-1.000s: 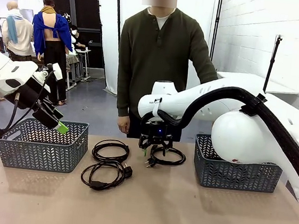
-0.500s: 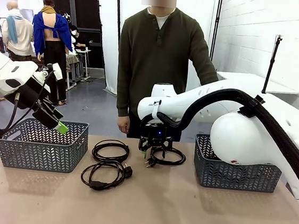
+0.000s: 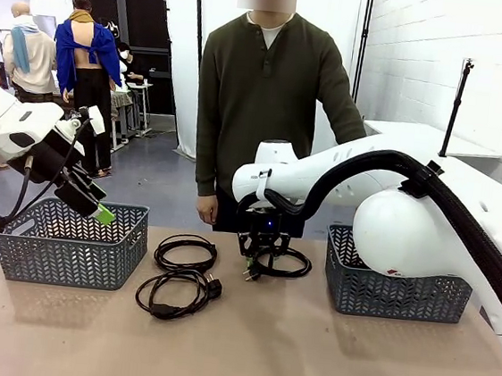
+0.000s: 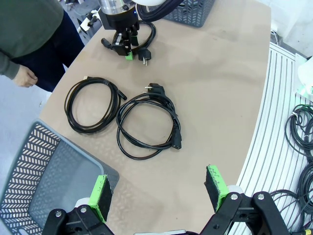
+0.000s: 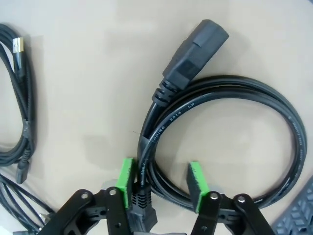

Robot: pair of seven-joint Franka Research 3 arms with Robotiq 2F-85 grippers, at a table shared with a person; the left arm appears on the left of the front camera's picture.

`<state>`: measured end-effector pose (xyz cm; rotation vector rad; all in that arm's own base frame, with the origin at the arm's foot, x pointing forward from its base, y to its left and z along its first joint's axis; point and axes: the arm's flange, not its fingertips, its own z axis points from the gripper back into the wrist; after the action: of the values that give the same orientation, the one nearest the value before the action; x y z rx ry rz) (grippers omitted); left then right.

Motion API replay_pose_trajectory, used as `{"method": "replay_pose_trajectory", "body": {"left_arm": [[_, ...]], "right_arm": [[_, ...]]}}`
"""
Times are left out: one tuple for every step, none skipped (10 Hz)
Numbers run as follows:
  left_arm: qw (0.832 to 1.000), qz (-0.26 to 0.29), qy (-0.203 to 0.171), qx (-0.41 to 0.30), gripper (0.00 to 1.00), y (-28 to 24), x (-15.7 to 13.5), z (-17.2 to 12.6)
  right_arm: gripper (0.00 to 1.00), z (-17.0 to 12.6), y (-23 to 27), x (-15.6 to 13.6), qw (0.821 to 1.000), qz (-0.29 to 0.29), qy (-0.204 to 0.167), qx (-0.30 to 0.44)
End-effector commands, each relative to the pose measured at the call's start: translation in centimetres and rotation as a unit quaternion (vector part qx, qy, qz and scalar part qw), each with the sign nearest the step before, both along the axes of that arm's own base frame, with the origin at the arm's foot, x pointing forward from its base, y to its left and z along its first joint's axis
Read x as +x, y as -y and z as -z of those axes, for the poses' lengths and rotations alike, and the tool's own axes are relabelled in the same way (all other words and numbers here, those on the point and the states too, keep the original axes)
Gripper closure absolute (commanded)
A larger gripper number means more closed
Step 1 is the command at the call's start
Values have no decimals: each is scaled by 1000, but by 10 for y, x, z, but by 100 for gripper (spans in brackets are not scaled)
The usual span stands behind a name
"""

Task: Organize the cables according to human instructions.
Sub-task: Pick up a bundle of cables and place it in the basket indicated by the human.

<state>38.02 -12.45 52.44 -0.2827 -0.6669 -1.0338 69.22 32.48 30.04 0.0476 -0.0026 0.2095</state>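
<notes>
— While I am keeping the right gripper (image 5: 161, 178) low on the tabletop (image 3: 305, 355), can you tell me where the cable is lying?

— Yes. The coiled cable (image 5: 230, 98) is lying flat, just beside the right basket (image 3: 397, 293). Your gripper is straddling several of its strands, near the small plug end. The jaws are still closing. One green pad (image 5: 128, 178) is touching the cord and the other is just beside it. I cannot tell if the grip is firm.

— I am judging it the same way. To do this well, I am wanting every strand between the pads, not only the outer one. Otherwise the coil is probably falling open during the lift.

— Also be careful with the big connector (image 5: 195, 46). It is hanging outside the loop and may be dragging.

— Right, so I am planning a straight, slow lift. And the left gripper (image 4: 157, 193)?

— It is wide open and hovering over the left basket (image 3: 66, 240). It is well apart from the two other cables (image 4: 146, 125) in the middle.

— Good. I am looking at the person (image 3: 259, 108) for a sign about which basket to use. At this moment I am not seeing any pointing.
</notes>
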Motion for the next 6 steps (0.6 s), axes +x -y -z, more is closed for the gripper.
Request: {"method": "replay_pose_trajectory", "body": {"left_arm": [[1000,7,-1,-8,0,-2,1,2],[1000,7,-1,-8,0,-2,1,2],[1000,7,-1,-8,0,-2,1,2],[1000,7,-1,-8,0,-2,1,2],[1000,7,-1,-8,0,-2,1,2],[1000,7,-1,-8,0,-2,1,2]], "right_arm": [[91,3,-9,3,1000,3,1,-4],[100,2,-9,3,1000,3,1,-5],[100,3,-10,3,1000,3,1,-6],[100,2,-10,3,1000,2,1,-7],[100,0,-10,3,1000,4,2,-8],[100,-2,-10,3,1000,7,4,-10]]}}
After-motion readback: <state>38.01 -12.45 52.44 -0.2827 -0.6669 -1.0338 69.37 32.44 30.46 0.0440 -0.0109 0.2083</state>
